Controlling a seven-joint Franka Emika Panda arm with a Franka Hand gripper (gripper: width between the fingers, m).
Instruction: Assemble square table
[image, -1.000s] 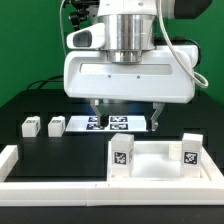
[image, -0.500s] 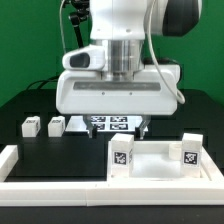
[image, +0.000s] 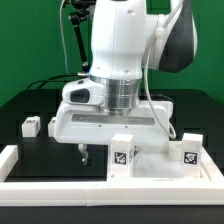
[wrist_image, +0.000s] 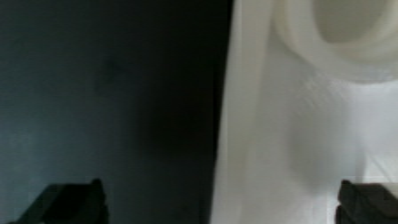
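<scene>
The square table top (image: 152, 166) is a white slab with a raised rim, lying at the front toward the exterior view's right. Two tagged white leg blocks stand on it, one at its near left corner (image: 122, 156) and one at its right (image: 188, 153). A loose leg block (image: 31, 126) lies on the black table at the exterior view's left. My gripper (image: 106, 150) is low at the slab's left edge and open. In the wrist view the gripper (wrist_image: 221, 206) has one dark fingertip (wrist_image: 71, 204) over the black table and the other over the white slab (wrist_image: 302, 120). It holds nothing.
A long white border rail (image: 60, 190) runs along the front and turns back at the exterior view's left (image: 9, 158). The arm's white hand body (image: 110, 122) hides the table behind it, including the marker board.
The gripper has come forward and down, from above the marker board to the slab's left edge. It now hides the marker board and part of the second loose leg block.
</scene>
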